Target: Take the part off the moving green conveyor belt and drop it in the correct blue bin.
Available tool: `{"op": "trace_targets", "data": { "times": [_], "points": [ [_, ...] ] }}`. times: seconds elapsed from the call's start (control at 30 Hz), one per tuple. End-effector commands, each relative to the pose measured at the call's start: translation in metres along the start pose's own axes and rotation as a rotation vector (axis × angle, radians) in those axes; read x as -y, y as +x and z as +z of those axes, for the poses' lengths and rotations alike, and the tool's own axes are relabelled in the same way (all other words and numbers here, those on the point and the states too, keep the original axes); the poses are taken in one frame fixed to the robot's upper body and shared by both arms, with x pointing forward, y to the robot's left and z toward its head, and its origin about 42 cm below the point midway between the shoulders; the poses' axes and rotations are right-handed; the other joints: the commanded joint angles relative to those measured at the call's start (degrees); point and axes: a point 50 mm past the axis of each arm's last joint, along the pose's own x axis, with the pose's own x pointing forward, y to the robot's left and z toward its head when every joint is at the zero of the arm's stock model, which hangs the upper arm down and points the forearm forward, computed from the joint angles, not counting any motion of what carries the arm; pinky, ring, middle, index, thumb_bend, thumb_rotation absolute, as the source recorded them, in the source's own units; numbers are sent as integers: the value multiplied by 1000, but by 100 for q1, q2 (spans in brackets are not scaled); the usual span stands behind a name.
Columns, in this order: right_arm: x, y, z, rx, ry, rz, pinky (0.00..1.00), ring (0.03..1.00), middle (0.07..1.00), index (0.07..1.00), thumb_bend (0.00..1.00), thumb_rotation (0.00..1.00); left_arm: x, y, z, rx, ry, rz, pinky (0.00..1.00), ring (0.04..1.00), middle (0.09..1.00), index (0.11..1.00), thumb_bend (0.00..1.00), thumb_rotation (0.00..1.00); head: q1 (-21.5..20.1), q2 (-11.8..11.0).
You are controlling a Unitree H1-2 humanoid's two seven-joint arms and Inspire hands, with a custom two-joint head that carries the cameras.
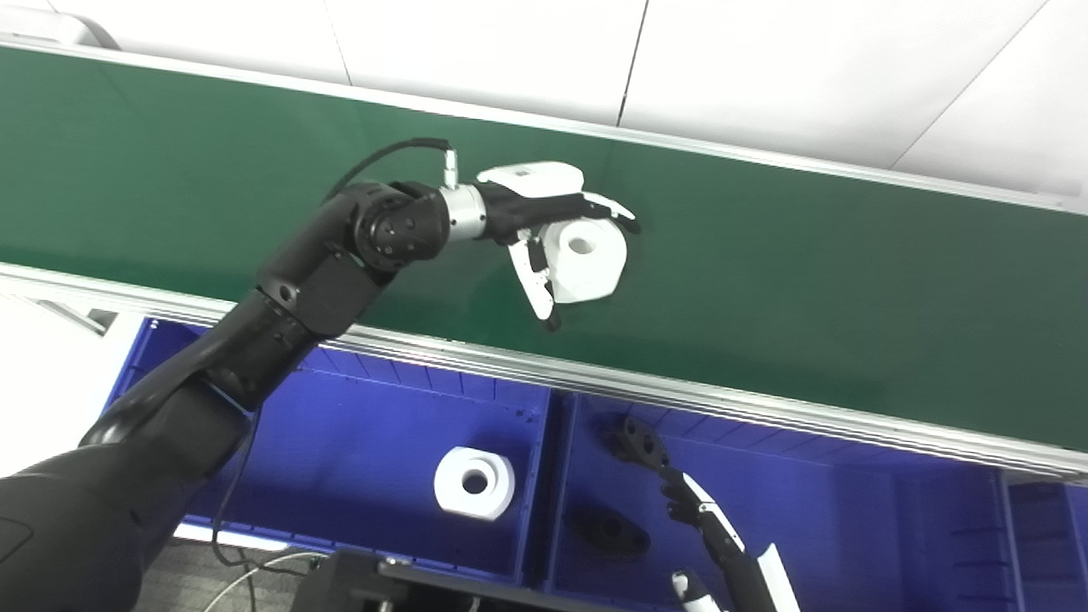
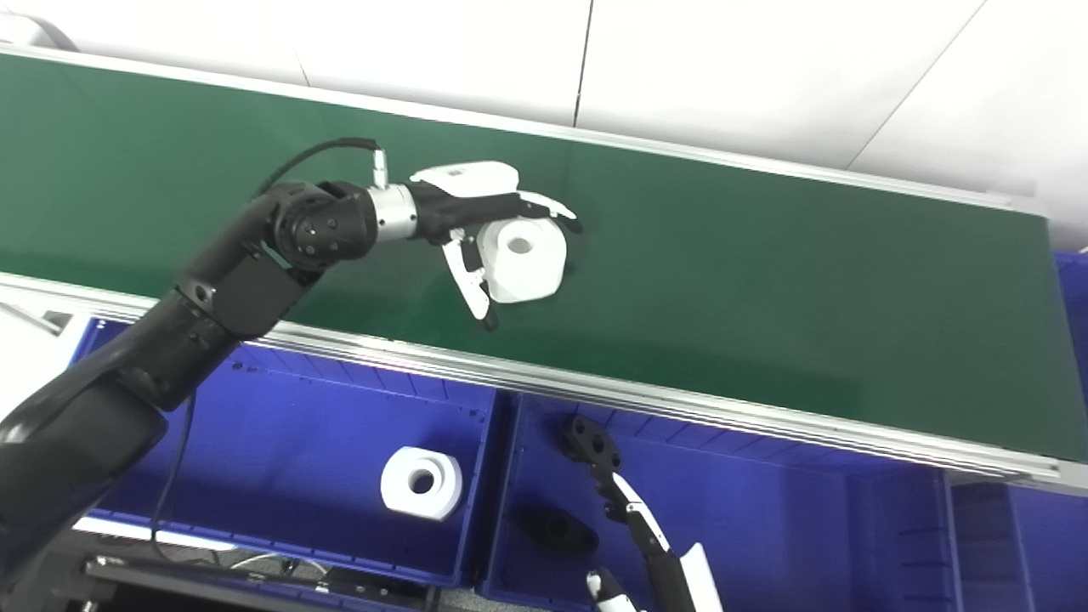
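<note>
- Two hands are in view: the left hand point(image 1: 557, 229) reaches out over the green conveyor belt point(image 1: 807, 280), while the right hand point(image 1: 722, 544) shows only in part at the bottom edge
- Around the white part point(image 1: 586, 259), a chunky ring-like piece with a round hole in its top face, the left hand's fingers point(image 1: 612, 208) curve over the far side and its thumb point(image 1: 534, 285) points down along the near left side; they are open around the part and still opening, though whether the part rests on the belt cannot be told
- That part sits over the middle of the belt, well apart from the belt's near metal rail point(image 1: 680, 395)
- Below the rail stand blue bins side by side: the left blue bin point(image 1: 357, 425) holds a second white part point(image 1: 474, 483) of the same ring-like kind, lying on its floor
- In the middle blue bin point(image 1: 833, 518) lie two black parts, one point(image 1: 636, 440) near the back wall with holes in it, another point(image 1: 610, 531) flat on the floor nearer the front
- Just over that middle bin the right hand's black-and-white fingers point(image 1: 705, 514) point up toward the black part at the back; they are apart
- A further blue bin point(image 1: 1045, 544) begins at the right edge
</note>
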Motion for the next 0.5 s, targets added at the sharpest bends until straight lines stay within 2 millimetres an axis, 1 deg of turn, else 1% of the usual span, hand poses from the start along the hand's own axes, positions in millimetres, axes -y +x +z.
{"op": "trace_targets", "data": {
  "times": [0.0, 0.1, 0.2, 0.23, 0.27, 0.3, 0.33, 0.37, 0.4, 0.43, 0.47],
  "points": [
    [1, -2, 9, 68, 10, -20, 826, 882, 915, 899, 585, 996, -2, 6, 6, 29, 31, 15, 752, 887, 952, 926, 1000, 178, -2, 3],
    [1, -2, 9, 69, 6, -21, 827, 883, 915, 900, 585, 999, 6, 13, 10, 53, 30, 23, 742, 874, 951, 937, 1000, 167, -7, 1],
    [2, -2, 10, 70, 10, -22, 828, 883, 914, 899, 582, 997, 14, 18, 12, 80, 1, 16, 747, 865, 936, 915, 999, 103, -13, 13],
    [1, -2, 10, 70, 10, -22, 827, 882, 914, 898, 587, 999, 16, 19, 13, 86, -4, 15, 720, 838, 918, 889, 983, 60, -13, 13],
    [1, -2, 10, 70, 10, -23, 827, 881, 913, 898, 589, 1000, 18, 21, 13, 93, -10, 11, 619, 741, 884, 848, 948, 29, -11, 4],
    [1, -2, 10, 69, 8, -22, 827, 881, 913, 898, 589, 1000, 22, 22, 13, 98, -27, 11, 598, 720, 877, 839, 941, 23, -12, 5],
    [1, -2, 10, 69, 6, -21, 827, 882, 914, 899, 587, 1000, 24, 23, 13, 102, -39, 11, 519, 569, 812, 776, 672, 9, -13, 6],
    [1, -2, 10, 70, 5, -21, 828, 882, 914, 899, 586, 1000, 25, 23, 13, 106, -47, 17, 492, 517, 790, 755, 580, 4, -15, 16],
    [1, -2, 10, 71, 4, -21, 828, 882, 914, 899, 583, 1000, 26, 22, 13, 108, -50, 22, 466, 489, 751, 714, 532, 2, -13, 17],
    [1, -3, 10, 70, 7, -21, 829, 882, 913, 899, 581, 1000, 26, 22, 12, 111, -50, 32, 453, 475, 732, 693, 507, 1, -3, 17],
    [0, -3, 10, 70, 9, -21, 831, 884, 914, 899, 585, 1000, 26, 21, 11, 114, -51, 39, 461, 464, 667, 633, 483, 0, -4, 17]
  ]
}}
